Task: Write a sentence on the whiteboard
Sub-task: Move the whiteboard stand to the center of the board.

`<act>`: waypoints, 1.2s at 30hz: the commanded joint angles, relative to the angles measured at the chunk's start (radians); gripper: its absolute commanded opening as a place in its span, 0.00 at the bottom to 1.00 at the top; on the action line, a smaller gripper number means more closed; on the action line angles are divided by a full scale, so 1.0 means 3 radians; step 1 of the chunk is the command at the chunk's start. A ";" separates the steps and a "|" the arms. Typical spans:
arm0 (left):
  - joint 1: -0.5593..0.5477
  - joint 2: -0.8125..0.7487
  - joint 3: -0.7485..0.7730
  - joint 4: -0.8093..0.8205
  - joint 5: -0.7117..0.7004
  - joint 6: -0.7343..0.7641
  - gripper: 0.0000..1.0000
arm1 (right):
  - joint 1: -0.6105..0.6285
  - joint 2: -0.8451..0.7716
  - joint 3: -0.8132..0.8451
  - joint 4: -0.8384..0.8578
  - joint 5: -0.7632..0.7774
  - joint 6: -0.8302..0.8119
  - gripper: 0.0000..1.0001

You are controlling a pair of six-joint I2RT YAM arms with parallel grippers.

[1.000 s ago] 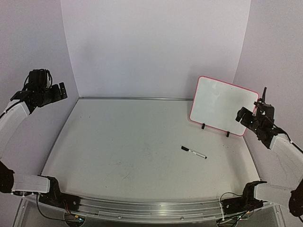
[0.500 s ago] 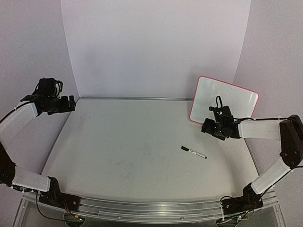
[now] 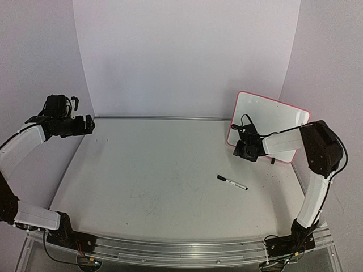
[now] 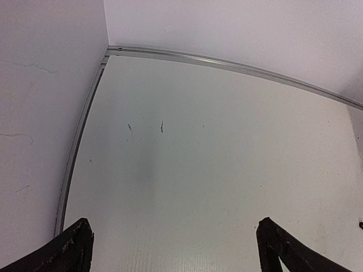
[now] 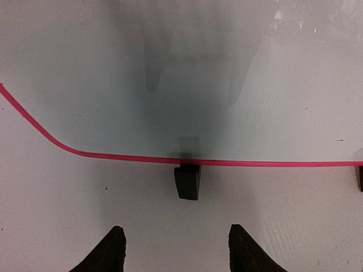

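The whiteboard (image 3: 272,126) stands upright at the back right, white with a thin red-pink frame. No sentence shows on its face. My right gripper (image 3: 245,149) is low in front of its lower left corner. In the right wrist view the board's face (image 5: 181,73) fills the top. One black foot (image 5: 188,182) sits just ahead of my right gripper (image 5: 177,249), which is open with nothing between its fingers (image 5: 108,252). A black marker (image 3: 232,182) lies on the table, nearer than the board. My left gripper (image 3: 85,126) hovers at the far left, open and empty (image 4: 173,243).
A metal rail (image 4: 227,62) runs along the table's back edge and down its left side. A second black foot (image 5: 359,177) shows at the right edge of the right wrist view. White walls close the back and sides.
My right arm has swung from the right edge leftward and down to the board's lower left corner, its jaws narrowing somewhat. The left arm has dropped a little and reached slightly inward.
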 commanded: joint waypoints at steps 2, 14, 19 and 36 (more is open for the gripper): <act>0.0005 -0.0116 -0.0008 0.0122 0.0058 0.0055 0.99 | 0.0008 0.0235 0.0247 -0.0017 0.0342 -0.0077 0.49; 0.0004 -0.0134 -0.0036 0.0140 0.0071 0.0052 0.99 | 0.0003 0.0626 0.0514 -0.0019 0.0371 -0.0097 0.42; 0.0004 -0.0139 -0.0039 0.0143 0.0064 0.0058 0.99 | -0.0008 0.0702 0.0579 -0.0075 0.0426 -0.0080 0.38; 0.0004 -0.0112 -0.0039 0.0150 0.0091 0.0052 0.99 | -0.0100 0.0746 0.0571 -0.0142 0.0418 -0.0189 0.12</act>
